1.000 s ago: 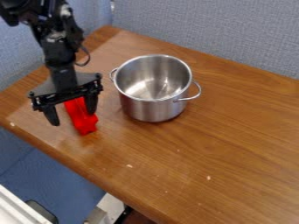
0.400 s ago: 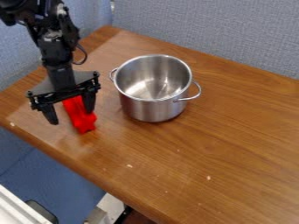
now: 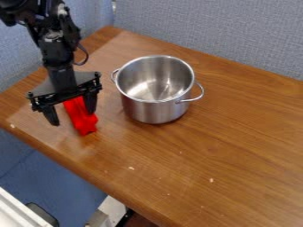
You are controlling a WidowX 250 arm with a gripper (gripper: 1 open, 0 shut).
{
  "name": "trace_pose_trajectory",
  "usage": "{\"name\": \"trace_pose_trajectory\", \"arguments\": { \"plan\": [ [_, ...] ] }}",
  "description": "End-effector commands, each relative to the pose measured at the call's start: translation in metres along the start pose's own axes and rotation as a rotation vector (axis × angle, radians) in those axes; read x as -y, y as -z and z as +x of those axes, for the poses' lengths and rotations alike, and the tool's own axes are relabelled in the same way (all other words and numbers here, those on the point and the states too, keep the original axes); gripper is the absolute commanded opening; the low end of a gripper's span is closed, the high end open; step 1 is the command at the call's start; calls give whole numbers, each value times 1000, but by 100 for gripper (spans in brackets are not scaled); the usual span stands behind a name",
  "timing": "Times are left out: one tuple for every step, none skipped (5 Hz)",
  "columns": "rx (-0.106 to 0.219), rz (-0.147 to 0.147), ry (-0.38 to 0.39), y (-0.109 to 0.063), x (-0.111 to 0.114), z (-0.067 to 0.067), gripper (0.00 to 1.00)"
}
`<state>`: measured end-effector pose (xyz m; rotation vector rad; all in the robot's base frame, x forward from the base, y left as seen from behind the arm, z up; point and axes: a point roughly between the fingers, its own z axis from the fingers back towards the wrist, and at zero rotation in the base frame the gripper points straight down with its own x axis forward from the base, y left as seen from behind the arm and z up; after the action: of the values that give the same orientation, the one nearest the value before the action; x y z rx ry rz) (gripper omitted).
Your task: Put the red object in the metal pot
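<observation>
The red object stands on the wooden table near its left edge, a bright red ridged block. My gripper points straight down over it, open, with one black finger on each side of the block's upper part. Whether the fingers touch the block I cannot tell. The metal pot sits to the right of the block, shiny and empty, a small loop handle on its right side. The black arm rises from the gripper toward the upper left corner.
Beyond the table's far edge hangs a grey-blue backdrop. The table's front-left edge runs close beneath the red block, with blue floor below it.
</observation>
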<state>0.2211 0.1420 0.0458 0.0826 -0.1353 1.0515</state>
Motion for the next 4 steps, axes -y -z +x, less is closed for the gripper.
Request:
{"name": "trace_pose_trajectory", "arguments": {
  "plan": [
    [38, -13, -17, -7, 2, 12, 100],
    [41, -16, -20, -7, 2, 13, 100],
    [47, -18, -25, -5, 2, 14, 100],
    [51, -19, -28, -3, 2, 15, 100]
  ]
}}
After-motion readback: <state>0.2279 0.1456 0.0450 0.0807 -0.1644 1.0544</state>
